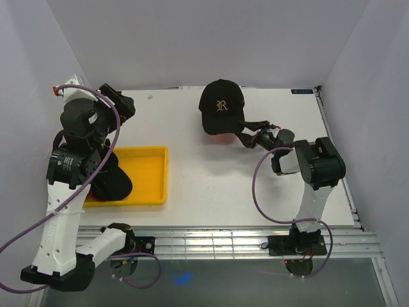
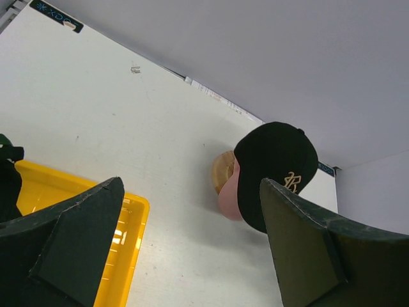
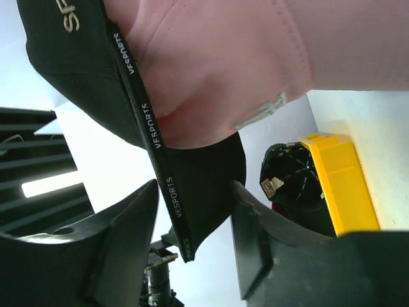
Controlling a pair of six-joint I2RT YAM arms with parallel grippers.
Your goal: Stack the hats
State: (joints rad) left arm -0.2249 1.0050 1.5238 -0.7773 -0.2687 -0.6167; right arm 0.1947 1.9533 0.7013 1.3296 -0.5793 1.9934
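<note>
Black cap (image 1: 222,105) sits atop the pink cap (image 1: 220,137) at upper centre, right gripper (image 1: 245,135) spread loosely around its brim (letting go, I'd say), while a dark cap (image 1: 110,182) waits in the yellow tray (image 1: 153,173) at left, left gripper (image 2: 192,185) gaping wide.

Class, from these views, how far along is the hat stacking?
Done: black cap sits over a pink cap on the wooden stand. In hand: right gripper straddles the black brim, jaws apart. Left: a dark cap lies in the yellow tray; left gripper open, empty.
</note>
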